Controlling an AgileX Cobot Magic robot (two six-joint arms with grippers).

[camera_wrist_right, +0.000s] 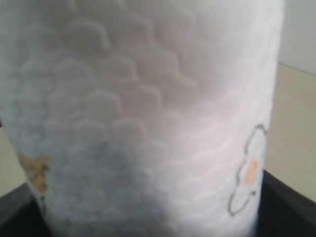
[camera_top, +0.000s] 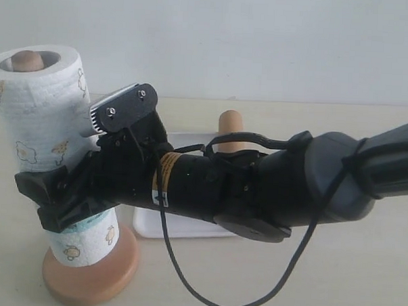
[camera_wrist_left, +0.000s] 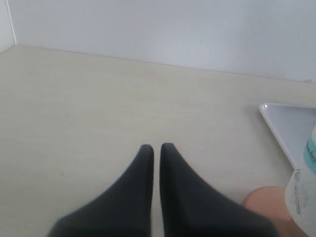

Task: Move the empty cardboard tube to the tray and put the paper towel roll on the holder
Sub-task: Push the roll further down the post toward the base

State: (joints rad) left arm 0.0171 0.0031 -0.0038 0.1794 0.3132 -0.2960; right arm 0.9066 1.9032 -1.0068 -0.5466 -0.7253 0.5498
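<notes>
The roll point(camera_top: 40, 112) sits on the holder point(camera_top: 94, 273), and the dowel tip shows out of its core; my right claw point(camera_top: 62, 153) is spread wide around the middle of the roll, one finger pressed on each side, so it holds it; the tray point(camera_top: 180, 226) lies just beside the holder; the tube point(camera_top: 230, 127) lies in the tray, partly hidden by my arm; my left claw point(camera_wrist_left: 156, 148) is closed and empty, over the table point(camera_wrist_left: 98, 98) near the holder.
</notes>
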